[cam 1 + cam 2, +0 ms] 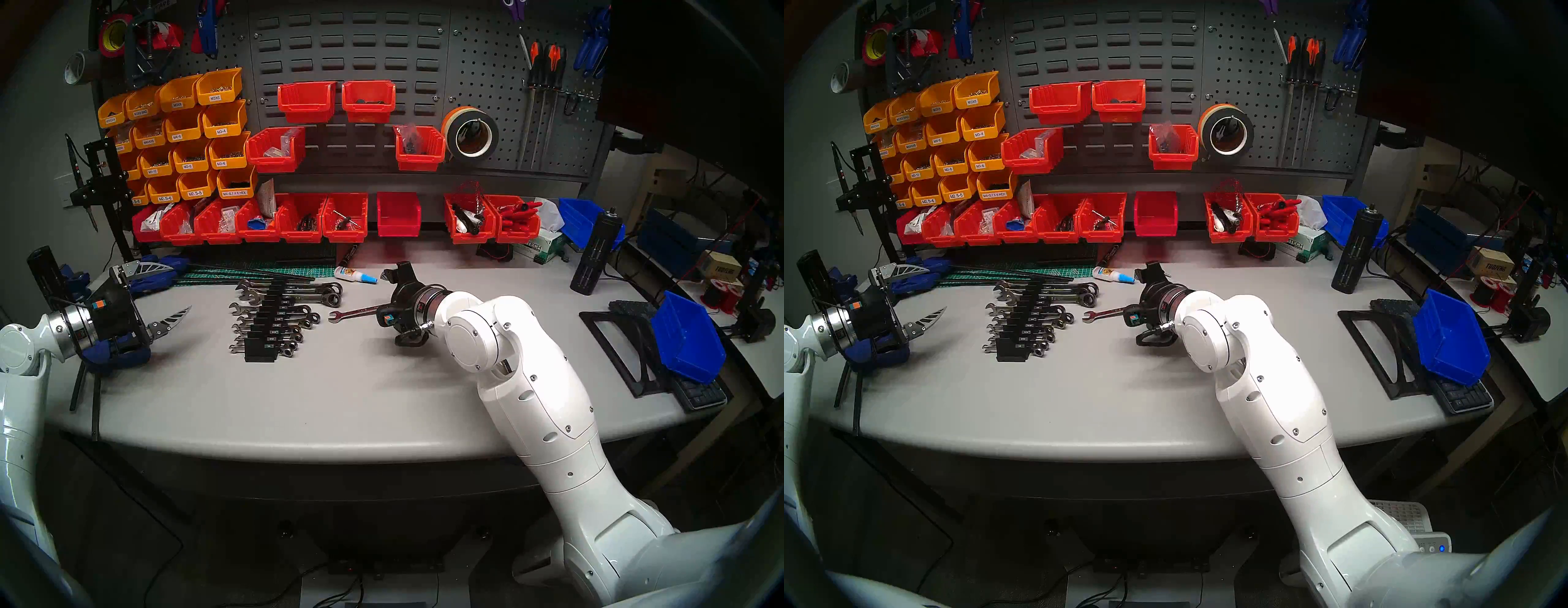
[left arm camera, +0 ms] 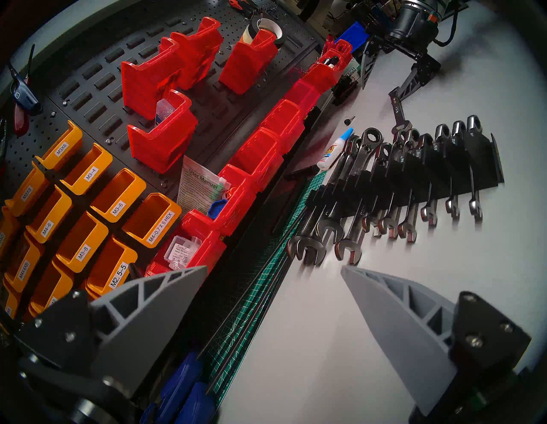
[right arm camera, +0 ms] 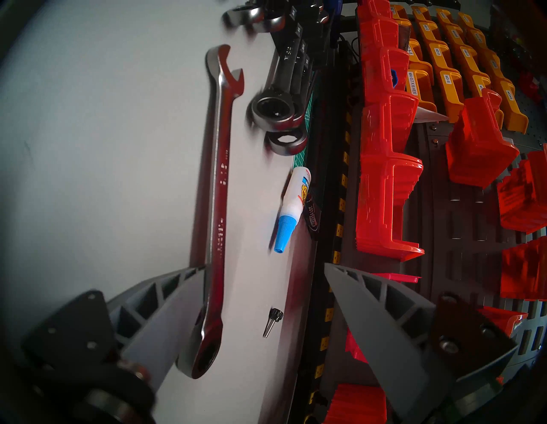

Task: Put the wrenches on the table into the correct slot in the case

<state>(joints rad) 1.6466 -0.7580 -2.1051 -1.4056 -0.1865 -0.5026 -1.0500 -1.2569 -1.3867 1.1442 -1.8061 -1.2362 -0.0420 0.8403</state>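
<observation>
With one loose combination wrench (image 3: 217,189) lying flat on the grey surface (image 1: 297,403), just right of the black wrench rack (image 1: 265,335), the step in hand is judged to be the pick. Right gripper (image 3: 260,275) has its jaws wide, nothing held; in the right wrist view the ratchet-ring end of the wrench sits between the two grey fingers (image 3: 376,319), close against the left one. Whether that finger touches the shank cannot be told. Left gripper (image 2: 272,272) also spread wide and empty, hovering off the rack's far side.

Rack already carries a row of wrenches (image 2: 384,189), stepped by size. Which groove is free cannot be read from these views.

Advice for the grasp: centre the shank between the fingers before closing, as it now sits off to one side. Grip near the ring end, low to the surface. A glue bottle (image 3: 291,204) and a small screw (image 3: 272,322) lie beside; keep the far finger off them.
</observation>
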